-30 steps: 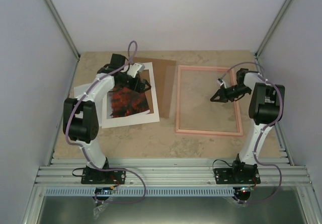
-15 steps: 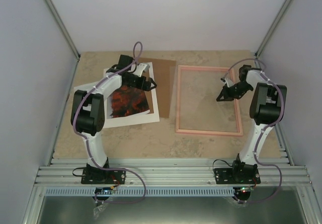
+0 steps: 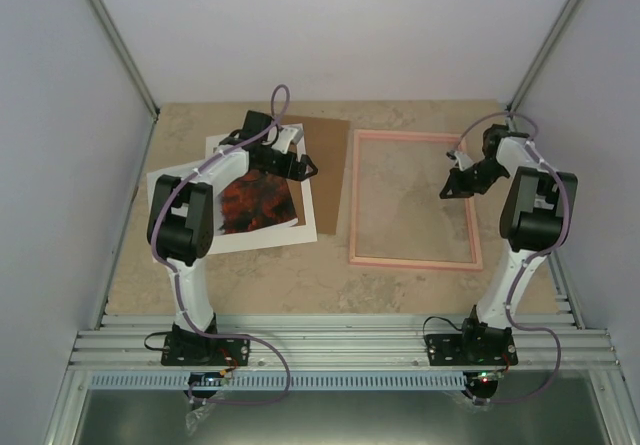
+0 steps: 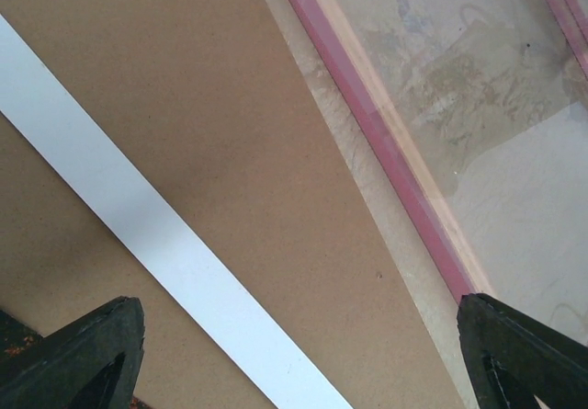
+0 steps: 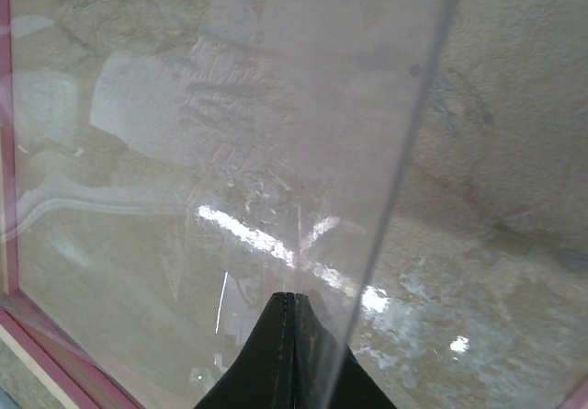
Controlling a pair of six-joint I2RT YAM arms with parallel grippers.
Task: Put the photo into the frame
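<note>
1. Thin pink rectangular picture frame (image 3: 412, 262): flat on the beige stone-pattern table (image 3: 330, 285), to the right of the left gripper (image 3: 305, 168). Its right half lies beneath the right gripper (image 3: 447, 191).
2. Rectangular paper photo of red-orange foliage on dark ground (image 3: 255, 200): near and left of the left gripper, outside the frame. It shows in the cut-out of a white card mat (image 3: 262, 241).
3. Left gripper: fingers (image 4: 92, 354) spread wide, holding nothing. It is poised over the right edge of the mat.
4. Right gripper: fingertips (image 5: 294, 335) pressed together. The edge of a clear transparent pane (image 5: 230, 152) runs down to just beside them; whether it is pinched cannot be told.
5. Plain brown rectangular backing board (image 3: 325, 155): beneath and beyond the left gripper, partly under the mat. Its right edge is just beside the frame's left rail.
</note>
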